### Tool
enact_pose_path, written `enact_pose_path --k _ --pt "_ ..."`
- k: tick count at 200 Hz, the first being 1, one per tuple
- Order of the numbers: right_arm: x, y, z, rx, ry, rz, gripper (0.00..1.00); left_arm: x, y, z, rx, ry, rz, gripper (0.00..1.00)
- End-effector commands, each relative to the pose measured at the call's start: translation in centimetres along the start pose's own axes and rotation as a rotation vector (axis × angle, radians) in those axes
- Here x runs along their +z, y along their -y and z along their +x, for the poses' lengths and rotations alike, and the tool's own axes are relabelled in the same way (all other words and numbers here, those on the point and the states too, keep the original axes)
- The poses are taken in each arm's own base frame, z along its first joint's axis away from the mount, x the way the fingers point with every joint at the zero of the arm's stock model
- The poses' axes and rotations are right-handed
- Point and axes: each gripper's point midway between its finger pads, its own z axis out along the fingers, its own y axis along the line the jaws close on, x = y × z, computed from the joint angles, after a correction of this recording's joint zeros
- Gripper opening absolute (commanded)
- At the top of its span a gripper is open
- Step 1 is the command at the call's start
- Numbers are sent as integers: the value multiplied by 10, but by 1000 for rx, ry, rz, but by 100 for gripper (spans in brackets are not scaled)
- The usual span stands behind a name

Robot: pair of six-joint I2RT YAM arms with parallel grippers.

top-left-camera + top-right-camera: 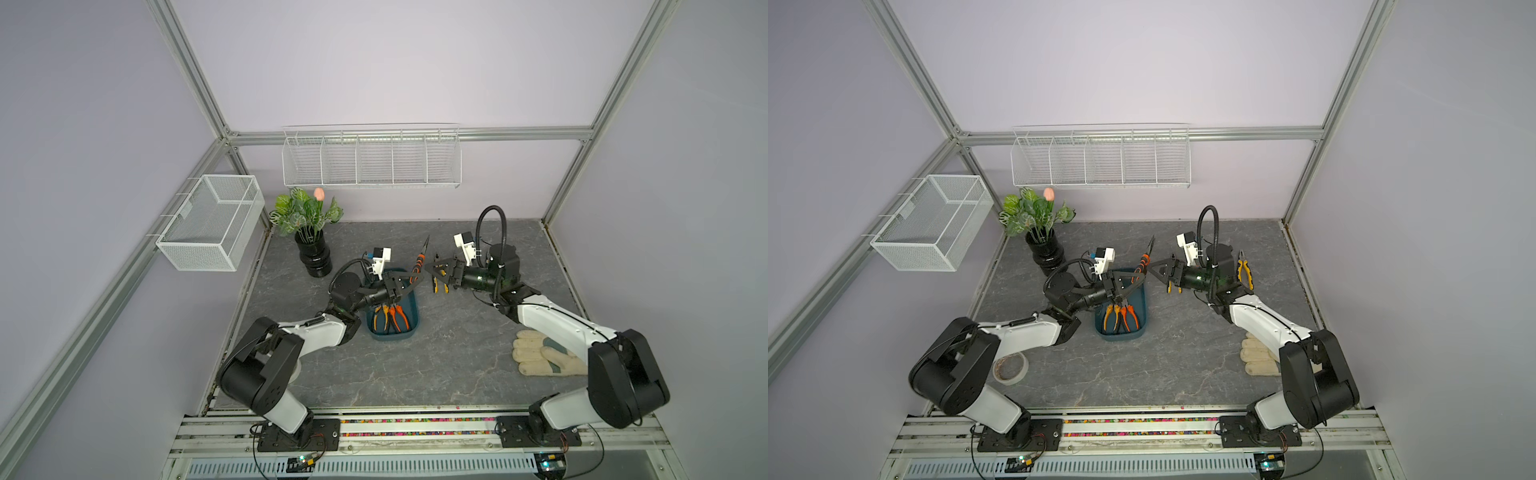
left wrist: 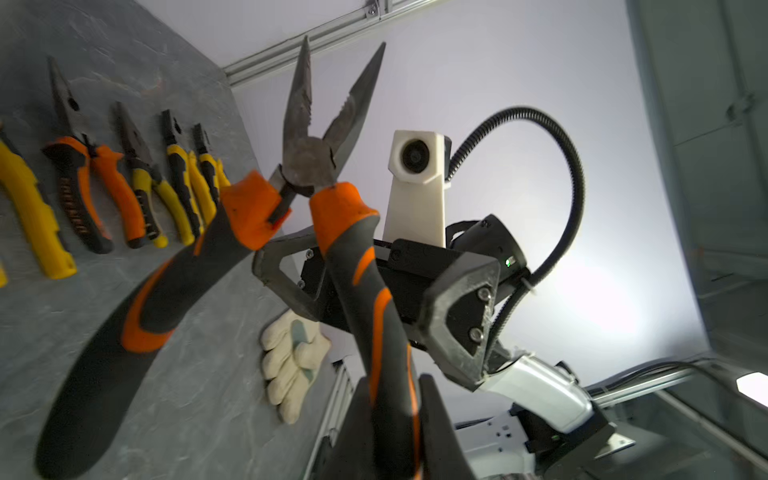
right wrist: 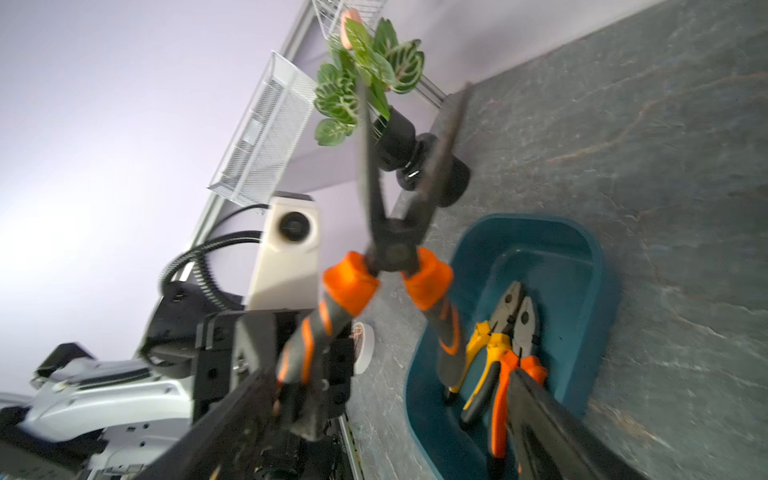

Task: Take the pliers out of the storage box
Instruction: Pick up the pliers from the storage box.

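right wrist view gives us the nearest part first: the storage box (image 3: 577, 253) sits around the middle of the desk (image 1: 436, 374). at least two pliers lie in it, the yellow-handled pliers (image 3: 492, 345) and the orange-handled pliers (image 3: 500, 399), heads toward the far edge. above the box's far end, the left tool (image 1: 415, 279) is pressed together on one handle only of the long-nose pliers (image 2: 307, 162), nose pointing up. the other handle stands wide apart, so the joint looks loose. just beside them, toward the right edge, the right tool (image 1: 436, 276) faces them with its fingers spread wide and nothing between them. farther toward the right edge, a row of pliers (image 2: 137, 183) lies flat on the desk, out of the box.

we judge all of these to be stiff steel, heavy for their size, with the weight toward the head. the rubbery grips should give good friction, while the bare metal nose would be slick. pinched by one handle, the long-nose pliers could swivel or let the free handle swing. we would take hold across both handles, close to the joint, so that they close together and the head cannot tip.
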Motion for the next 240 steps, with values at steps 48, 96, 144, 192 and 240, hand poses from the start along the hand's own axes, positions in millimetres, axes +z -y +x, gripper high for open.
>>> enact_pose_path --k 48,96,144,192,240 --pt "7 -31 -32 15 33 -170 93 -5 54 5 23 -47 193 0" --pt "23 -10 -41 -5 6 -97 84 -9 57 11 18 -64 191 0" --pt "33 -9 -50 -5 -21 -98 59 -9 56 12 16 -72 187 0" --pt "39 -5 -48 58 -37 -136 30 -9 54 13 20 -76 181 0" --pt "36 -8 -43 75 -41 -150 34 -8 52 13 24 -76 174 0"
